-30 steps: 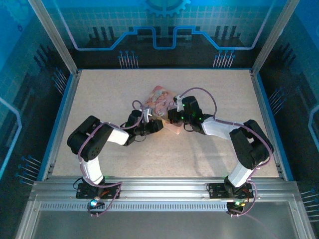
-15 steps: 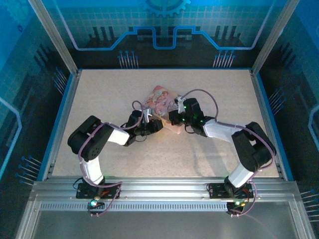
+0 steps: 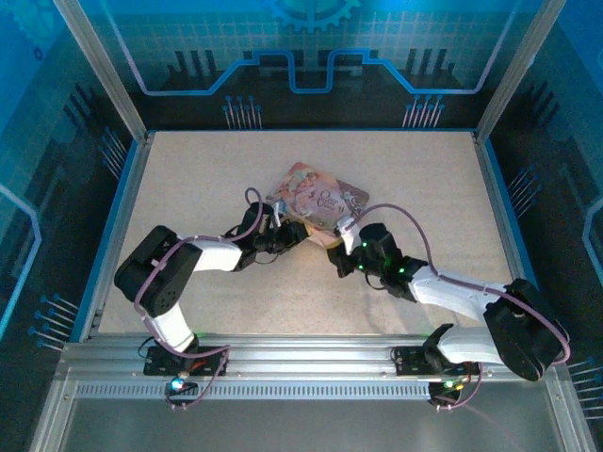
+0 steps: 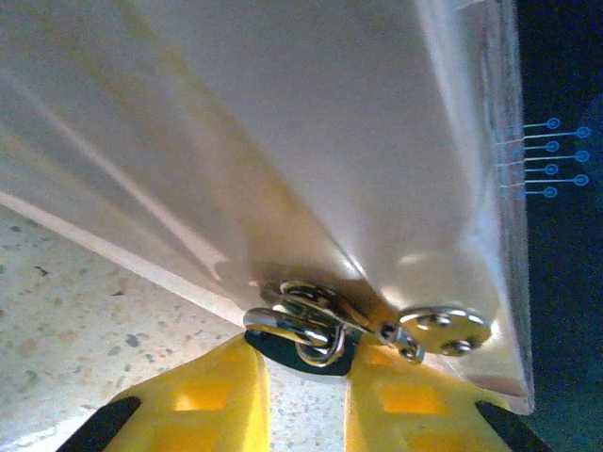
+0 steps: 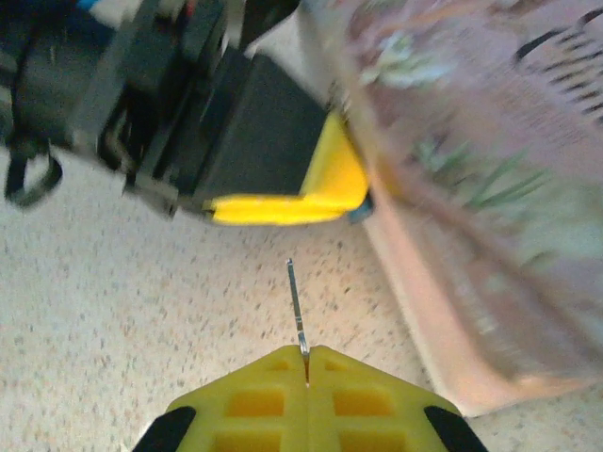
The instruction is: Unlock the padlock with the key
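L gripper (image 4: 306,377): clamped on tiny dark-bluish padlock w/ thin silvery shackle (image 4: 287,350), hanging at edge of pink illustrated rectangular tin (image 4: 283,141) | R gripper (image 5: 306,356): pinched shut on thin dark metal key (image 5: 296,301), tip twd lock, apart | handling: both prob light, stiff, slick; key may pivot, grip deep; lock by body sides | in way: tin wall just beside key, L fingers (image 5: 283,207) ahead

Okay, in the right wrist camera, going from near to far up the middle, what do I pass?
right gripper → key pinched in its tips → left gripper's yellow finger
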`<move>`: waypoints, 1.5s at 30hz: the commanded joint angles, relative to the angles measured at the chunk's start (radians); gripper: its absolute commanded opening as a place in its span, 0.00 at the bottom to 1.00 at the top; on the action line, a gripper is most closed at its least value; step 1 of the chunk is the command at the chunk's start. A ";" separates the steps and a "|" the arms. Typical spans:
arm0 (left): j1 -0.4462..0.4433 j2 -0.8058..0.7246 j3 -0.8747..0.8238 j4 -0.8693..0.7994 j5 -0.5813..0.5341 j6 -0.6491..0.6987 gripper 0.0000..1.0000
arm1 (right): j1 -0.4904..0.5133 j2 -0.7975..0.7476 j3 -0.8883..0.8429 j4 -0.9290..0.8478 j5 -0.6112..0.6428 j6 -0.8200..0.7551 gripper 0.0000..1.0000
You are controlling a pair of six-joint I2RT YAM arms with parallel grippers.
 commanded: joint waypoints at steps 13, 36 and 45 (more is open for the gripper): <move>-0.010 -0.145 0.054 -0.145 0.031 -0.087 0.27 | 0.065 0.191 0.089 0.095 0.123 -0.183 0.00; -0.010 -0.175 0.061 -0.177 0.028 -0.085 0.27 | -0.006 0.244 0.168 -0.012 0.103 -0.317 0.00; -0.009 -0.168 0.068 -0.175 0.023 -0.083 0.26 | 0.052 0.261 0.166 -0.062 0.152 -0.269 0.00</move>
